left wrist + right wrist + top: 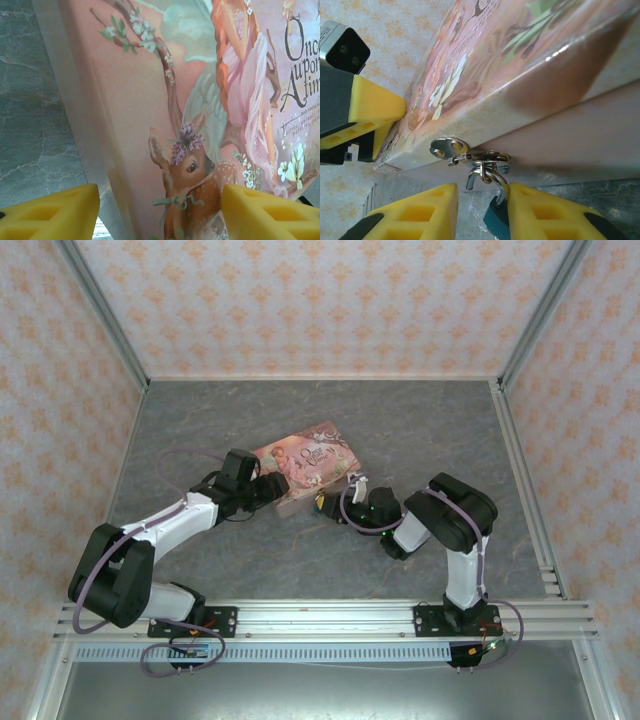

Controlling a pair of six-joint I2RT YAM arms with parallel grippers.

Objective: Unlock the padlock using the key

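Near the counter's middle, the padlock (495,220), hanging from the tin's (520,65) clasp, is being clamped by the right claw (482,212), while the tin is being straddled by the parted left claw (160,212).

Pink tin (306,467) wedged between both claws; grey table (430,420) beyond lies open

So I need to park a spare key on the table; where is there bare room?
Bare grey table lies between the pink tin and the back wall, and along the right rail. The strip between both arms' bases and the tin is free too. It is crowded at the tin, where the left gripper and right gripper close in by the padlock.
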